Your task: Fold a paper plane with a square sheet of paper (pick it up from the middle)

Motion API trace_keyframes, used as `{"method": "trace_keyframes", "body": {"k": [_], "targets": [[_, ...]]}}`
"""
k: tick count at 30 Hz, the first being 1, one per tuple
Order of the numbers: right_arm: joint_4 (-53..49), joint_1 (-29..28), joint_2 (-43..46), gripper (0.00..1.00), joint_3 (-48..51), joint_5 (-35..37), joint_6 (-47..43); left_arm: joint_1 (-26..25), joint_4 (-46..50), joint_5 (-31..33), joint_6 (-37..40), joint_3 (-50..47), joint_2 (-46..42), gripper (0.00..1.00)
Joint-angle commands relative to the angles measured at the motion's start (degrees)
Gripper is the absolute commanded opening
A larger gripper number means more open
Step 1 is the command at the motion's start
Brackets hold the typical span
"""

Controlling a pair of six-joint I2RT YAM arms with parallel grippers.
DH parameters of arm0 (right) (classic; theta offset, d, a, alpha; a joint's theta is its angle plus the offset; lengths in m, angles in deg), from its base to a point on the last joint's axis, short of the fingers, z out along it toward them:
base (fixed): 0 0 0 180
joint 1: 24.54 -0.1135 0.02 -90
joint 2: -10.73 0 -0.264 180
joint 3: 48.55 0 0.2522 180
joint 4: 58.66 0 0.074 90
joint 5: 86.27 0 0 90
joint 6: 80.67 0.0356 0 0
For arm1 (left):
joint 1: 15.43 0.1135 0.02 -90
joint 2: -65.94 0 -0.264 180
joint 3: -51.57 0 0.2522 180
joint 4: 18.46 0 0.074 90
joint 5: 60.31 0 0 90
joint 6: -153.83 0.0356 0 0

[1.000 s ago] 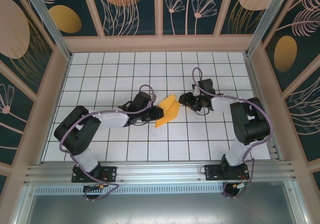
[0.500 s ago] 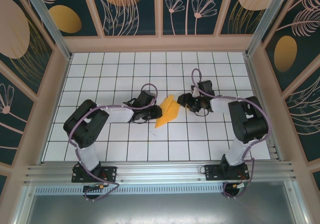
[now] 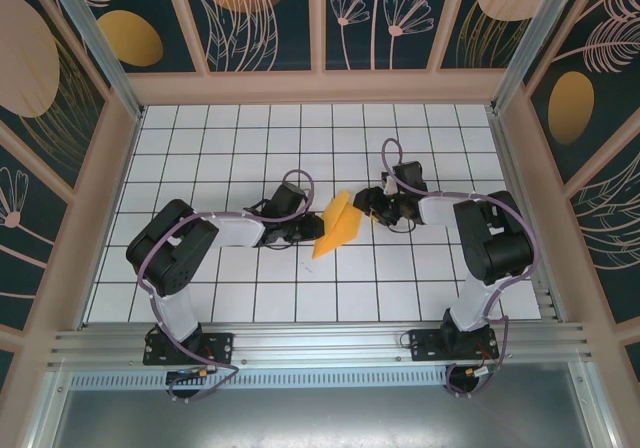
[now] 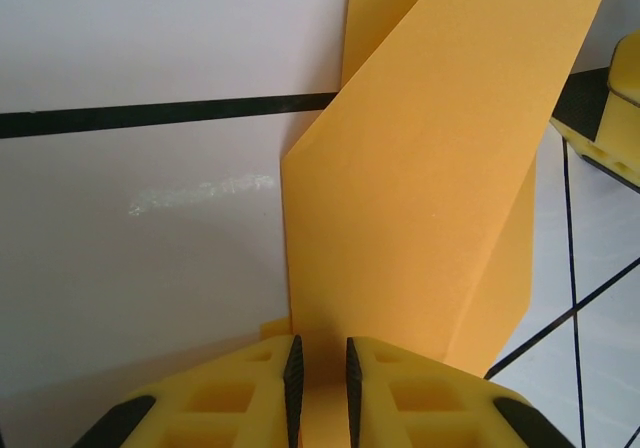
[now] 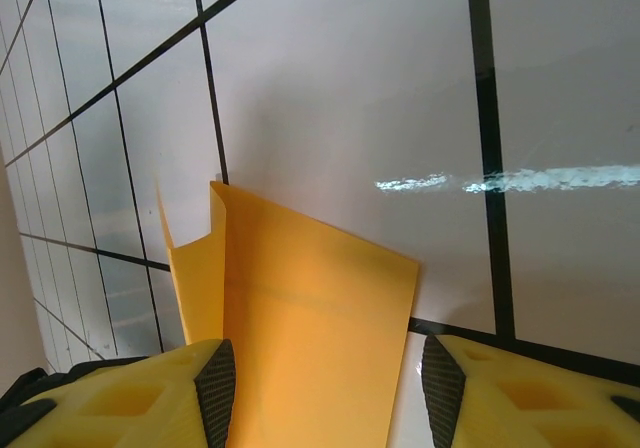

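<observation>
The orange-yellow sheet of paper, folded and creased into a pointed shape, lies mid-table between both grippers. My left gripper is at its lower-left edge. In the left wrist view the paper rises ahead and its near edge runs into the narrow gap between the pads of the left gripper; a slit still shows between them. My right gripper is at the paper's upper-right end. In the right wrist view the right gripper stands wide open astride the folded paper, touching neither pad.
White gridded table inside a wooden frame with dark floral wall panels. A yellow finger of the right gripper shows at the right edge of the left wrist view, close to the paper. An aluminium rail runs along the near edge.
The left gripper's jaws have narrowed around the paper's edge and the gripper has moved down. The right gripper has slid slightly left, over the paper, opening a little.
</observation>
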Motion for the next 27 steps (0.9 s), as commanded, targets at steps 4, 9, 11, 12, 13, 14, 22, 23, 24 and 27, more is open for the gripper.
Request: {"method": "trace_keyframes", "body": {"k": [4, 9, 11, 12, 13, 14, 22, 23, 24, 27], "targets": [[4.9, -3.3, -0.9, 0.55, 0.6, -2.1, 4.7, -0.3, -0.2, -5.0, -2.9, -3.2, 0.8, 0.23], [9.0, -3.5, 0.7, 0.56, 3.2, -3.7, 7.0, -0.5, -2.1, -5.9, -4.6, -3.9, 0.9, 0.23], [10.8, -3.7, 1.7, 0.57, 4.7, -3.8, 7.4, -0.5, -2.2, -5.7, -4.9, -4.0, 0.8, 0.23], [11.3, -3.7, 2.0, 0.58, 5.3, -3.6, 7.6, -0.5, -2.2, -5.6, -5.0, -4.0, 0.6, 0.23], [11.6, -3.7, 2.3, 0.59, 5.9, -3.5, 7.6, -0.5, -2.2, -5.9, -5.0, -3.9, 0.6, 0.23], [11.6, -3.7, 2.6, 0.60, 6.3, -3.2, 7.5, -0.5, -2.1, -5.7, -5.0, -4.0, 0.5, 0.23], [-3.5, -2.7, 12.4, 0.66, 5.0, 7.1, 4.0, -0.9, -2.7, -4.0, -7.0, -4.9, -0.8, 0.22], [-4.0, -2.7, 13.5, 0.66, 6.0, 7.3, 5.5, -1.1, -2.9, -3.9, -7.5, -4.8, -0.9, 0.22], [-3.6, -2.8, 14.4, 0.66, 7.4, 7.3, 7.4, -1.4, -3.1, -4.0, -7.7, -4.7, -0.9, 0.22], [0.4, -3.6, 16.3, 0.64, 12.5, 5.1, 13.1, -2.2, -2.8, -3.6, -8.3, -4.0, -0.7, 0.22]]}}
